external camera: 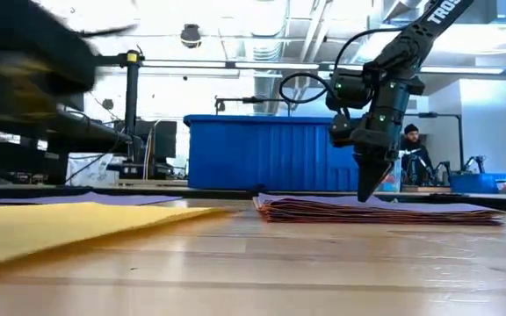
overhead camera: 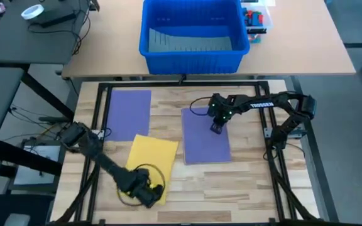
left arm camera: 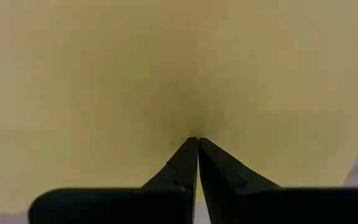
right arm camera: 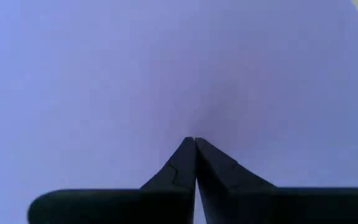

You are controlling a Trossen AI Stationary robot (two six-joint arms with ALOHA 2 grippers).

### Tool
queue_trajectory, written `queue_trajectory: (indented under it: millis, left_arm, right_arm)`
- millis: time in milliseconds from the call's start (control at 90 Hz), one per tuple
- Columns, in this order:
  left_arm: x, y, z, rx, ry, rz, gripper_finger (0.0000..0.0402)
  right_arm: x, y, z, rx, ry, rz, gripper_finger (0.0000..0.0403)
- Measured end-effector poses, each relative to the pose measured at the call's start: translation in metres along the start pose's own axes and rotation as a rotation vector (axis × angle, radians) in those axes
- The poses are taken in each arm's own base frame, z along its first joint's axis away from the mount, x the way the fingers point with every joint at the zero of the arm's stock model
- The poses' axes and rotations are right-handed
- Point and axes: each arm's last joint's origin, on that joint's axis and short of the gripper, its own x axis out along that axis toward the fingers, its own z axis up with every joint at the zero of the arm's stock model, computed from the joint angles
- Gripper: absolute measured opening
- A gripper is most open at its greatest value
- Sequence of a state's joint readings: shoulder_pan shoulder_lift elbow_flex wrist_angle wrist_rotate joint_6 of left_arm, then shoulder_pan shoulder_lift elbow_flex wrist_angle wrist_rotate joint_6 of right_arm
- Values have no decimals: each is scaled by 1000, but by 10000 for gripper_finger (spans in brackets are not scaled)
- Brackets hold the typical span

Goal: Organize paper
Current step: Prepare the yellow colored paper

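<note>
A robotics lab: exposed ceiling pipes [external camera: 235, 66], a person [external camera: 414, 154] at far benches beyond the right arm, cabled desks [overhead camera: 36, 37].

Left arm [external camera: 25, 79] blurred in low view — stack [external camera: 376, 209] sheets' colours beneath purple unclear.

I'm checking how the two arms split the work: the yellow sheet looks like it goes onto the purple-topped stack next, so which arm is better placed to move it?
Probably the left. Its end effector is shut, tip on the yellow sheet; the right end effector presses the stack.
</note>
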State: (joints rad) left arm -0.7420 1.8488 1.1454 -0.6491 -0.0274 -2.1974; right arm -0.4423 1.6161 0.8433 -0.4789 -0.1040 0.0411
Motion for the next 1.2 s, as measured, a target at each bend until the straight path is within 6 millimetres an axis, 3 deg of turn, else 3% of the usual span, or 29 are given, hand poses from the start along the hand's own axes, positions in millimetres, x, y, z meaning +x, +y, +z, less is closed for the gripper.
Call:
queue_trajectory:
  millis: [156, 300, 367, 444, 644, 978, 1200]
  left_arm:
    - [-6, 9, -14, -30, 18, 49, 0]
    - [-35, -7, 2, -11, -122, 18, 0]
    - [-40, -15, 13, 34, -180, 12, 0]
    - [-35, -24, 27, 95, -199, -1, 0]
    - [0, -34, 49, 163, -149, -66, 0]
    - [3, -9, 40, 168, -94, 121, 0]
    - [3, -1, 36, 12, -128, 154, 0]
  right_arm:
    - [0, -2, 0, -10, -2, -2, 0]
    - [0, -1, 0, -12, -2, -2, 0]
    - [0, -1, 0, -12, -2, -1, 0]
    - [0, -1, 0, -12, -2, -1, 0]
    - [0, -1, -1, -10, 8, -1, 0]
    - [-1, -1, -3, -8, 27, -1, 0]
    - [-1, -1, -2, -9, 21, -1, 0]
